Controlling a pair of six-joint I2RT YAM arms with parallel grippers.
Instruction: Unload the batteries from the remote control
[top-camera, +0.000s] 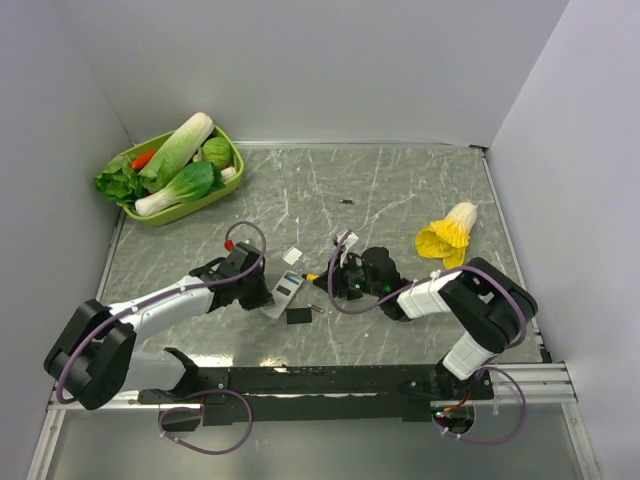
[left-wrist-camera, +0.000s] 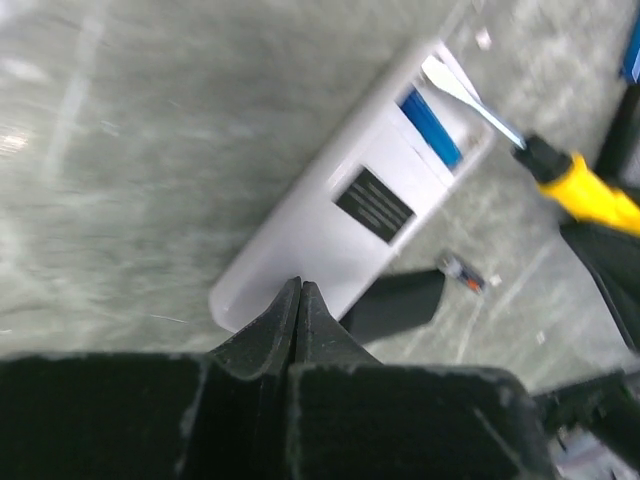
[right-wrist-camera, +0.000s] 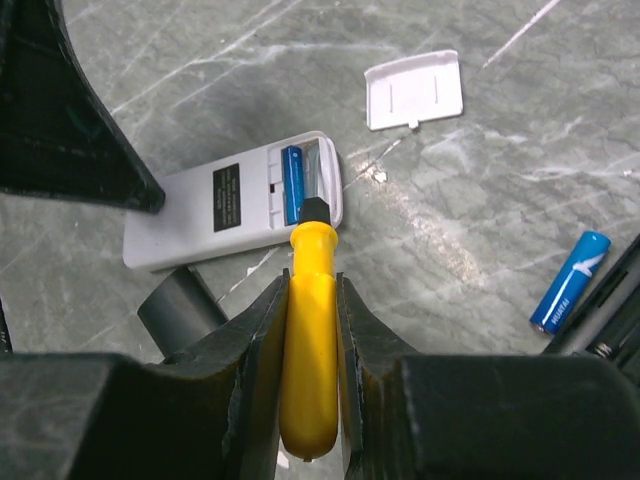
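Note:
The white remote (top-camera: 284, 291) lies face down with its battery bay open. One blue battery (right-wrist-camera: 292, 183) sits in the bay, also visible in the left wrist view (left-wrist-camera: 430, 125). My left gripper (left-wrist-camera: 300, 290) is shut and empty, its tips pressing on the remote (left-wrist-camera: 340, 215) at its near end. My right gripper (right-wrist-camera: 312, 290) is shut on a yellow-handled screwdriver (right-wrist-camera: 311, 330), whose blade (left-wrist-camera: 470, 95) reaches into the bay beside the battery. A loose blue battery (right-wrist-camera: 570, 282) lies on the table to the right. A small slim cell (left-wrist-camera: 462, 272) lies by the black cover (left-wrist-camera: 395, 303).
A white cover plate (right-wrist-camera: 413, 90) lies beyond the remote. A green basket (top-camera: 205, 202) of vegetables stands at the back left. A yellow and white vegetable (top-camera: 450, 236) lies at the right. A small dark piece (top-camera: 346, 202) lies mid-table.

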